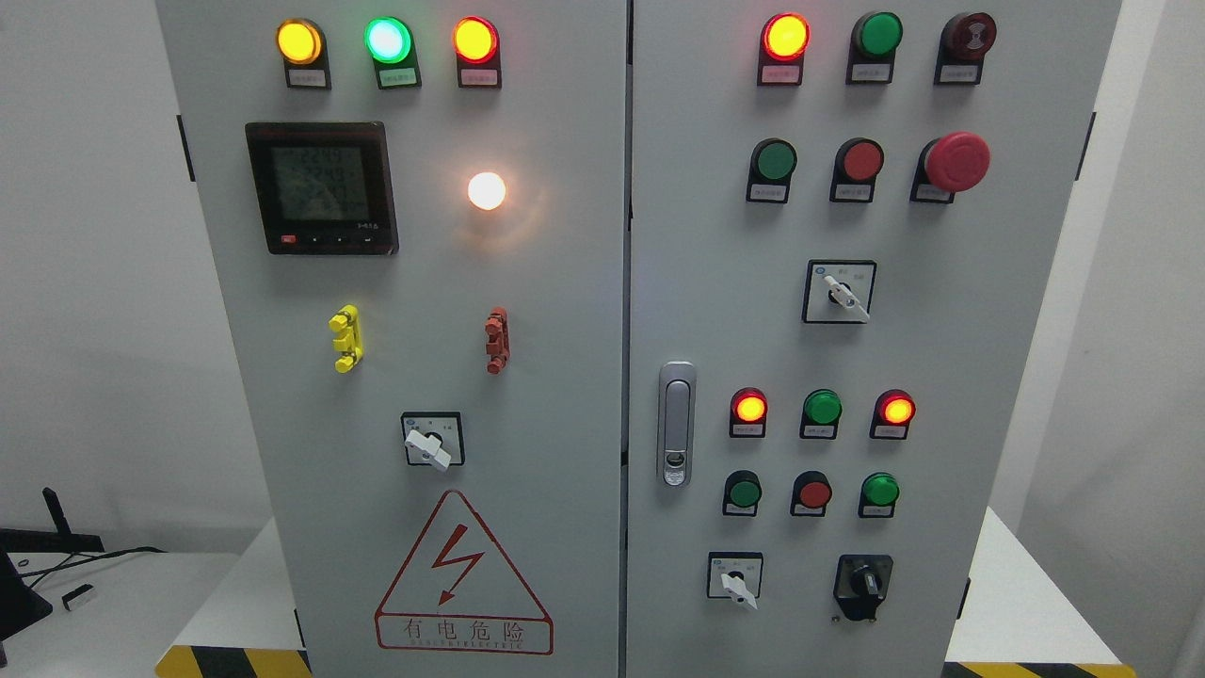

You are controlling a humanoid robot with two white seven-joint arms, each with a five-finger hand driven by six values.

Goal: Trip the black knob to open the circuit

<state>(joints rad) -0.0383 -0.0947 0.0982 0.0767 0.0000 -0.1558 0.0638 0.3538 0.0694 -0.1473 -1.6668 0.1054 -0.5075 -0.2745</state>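
Note:
A grey electrical cabinet with two doors fills the head view. The black knob sits at the lower right of the right door, its handle roughly upright. To its left is a white selector switch. Neither of my hands nor arms shows in the view.
The right door carries lit red lamps, green and red push buttons, a red mushroom stop button, another selector and a door latch. The left door has a meter, lamps, a selector and a warning triangle.

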